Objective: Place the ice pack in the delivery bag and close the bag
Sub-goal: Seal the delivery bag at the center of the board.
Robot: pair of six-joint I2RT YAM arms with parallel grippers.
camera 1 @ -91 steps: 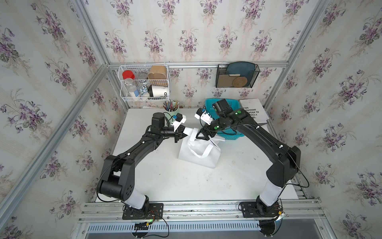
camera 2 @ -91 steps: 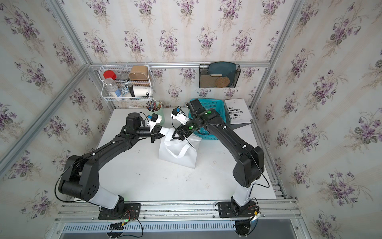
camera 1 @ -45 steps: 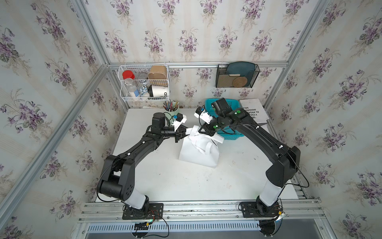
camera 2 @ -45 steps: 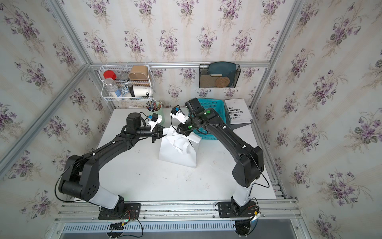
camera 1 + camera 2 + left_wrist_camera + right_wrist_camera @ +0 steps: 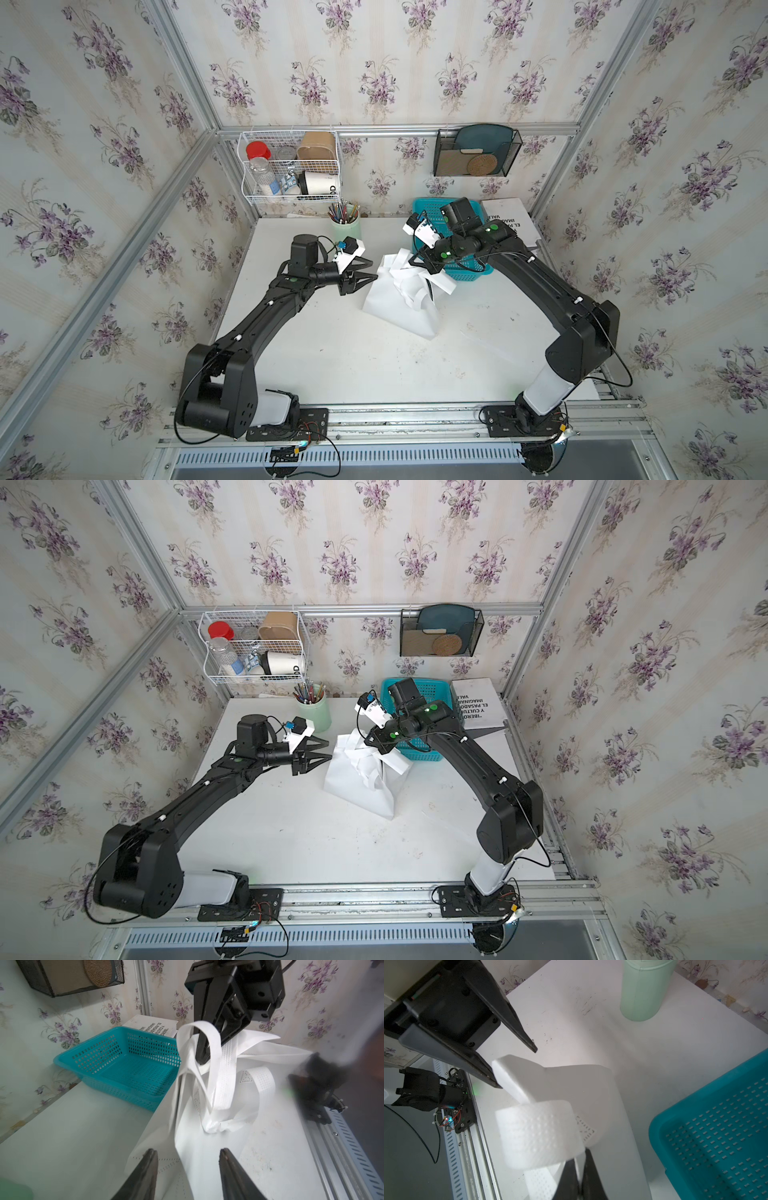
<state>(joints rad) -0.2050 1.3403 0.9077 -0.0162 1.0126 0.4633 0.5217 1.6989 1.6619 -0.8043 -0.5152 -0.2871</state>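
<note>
Delivery bag [image 5: 395,305] top pinched by right end effector [image 5: 202,1059]; left end effector [image 5: 372,269] spread, beside bag edge.

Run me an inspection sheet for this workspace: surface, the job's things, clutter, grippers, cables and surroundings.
surface: white table, scuffed.
job's things: delivery bag slumped mid-table beside the basket; ice pack, nothing seen.
clutter: blue basket, nothing seen inside; green pen cup; printed book in the back corner.
grippers: left gripper open at the bag's edge, gripping nothing; right gripper shut on the delivery bag at its strap handles.
cables: black cable loops beside the right arm's base.
surroundings: floral wallpaper, metal frame, wire rack and mesh holder on the back wall.
</note>
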